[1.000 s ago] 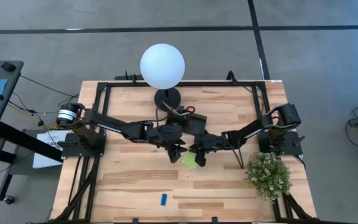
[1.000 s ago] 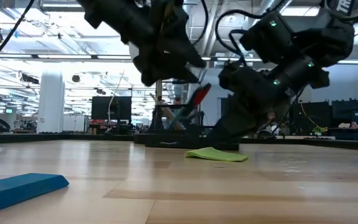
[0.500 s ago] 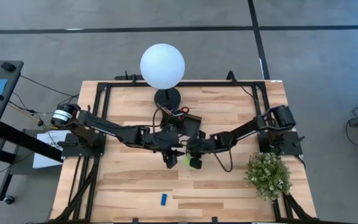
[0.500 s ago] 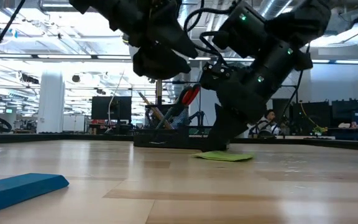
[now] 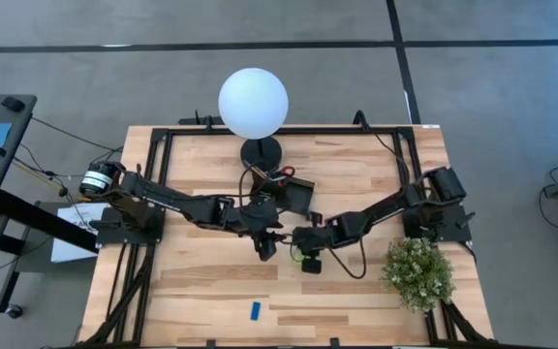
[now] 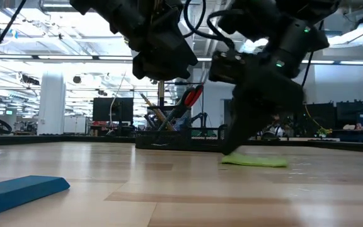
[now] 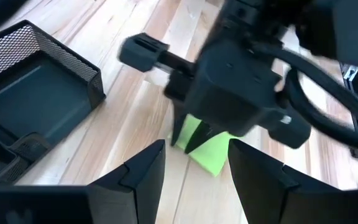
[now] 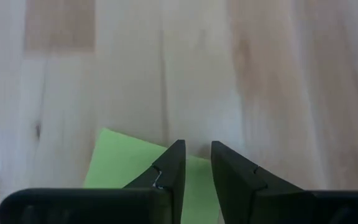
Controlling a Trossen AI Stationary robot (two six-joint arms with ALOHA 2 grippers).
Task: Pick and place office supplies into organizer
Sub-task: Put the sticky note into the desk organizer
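Observation:
The lime-green sticky-note pad [image 6: 254, 161] lies flat on the table near its middle, with my right gripper [image 8: 196, 154] standing on its edge, fingers a narrow gap apart. From above, that gripper [image 5: 305, 260] hides most of the pad [image 5: 296, 255]. My left gripper [image 7: 197, 169] hovers open just to its left [image 5: 266, 248], above the table and touching nothing. The black mesh organizer [image 5: 294, 194] stands behind them; red-handled scissors [image 6: 192, 97] and pencils stick up out of it. A small blue eraser [image 5: 256, 310] lies by the near edge. My right gripper has its two fingertips [image 8: 174, 160] down on the pad's edge [image 8: 143, 148], coming steeply from above. The pad shows between and beside the fingers and stays flat on the table; I cannot tell whether any sheet is pinched.
A white globe lamp [image 5: 253, 102] on a round black base [image 5: 260, 150] stands at the far middle, right behind the organizer. A green potted plant [image 5: 418, 271] sits at the near right. Bare wood lies around the eraser [image 6: 21, 189].
My right gripper has moved toward the table's near edge and tipped more steeply downward, its fingertips staying on the pad. The pad has slid along the table with it, still flat. My left gripper drew back a little toward the near edge, then held still.

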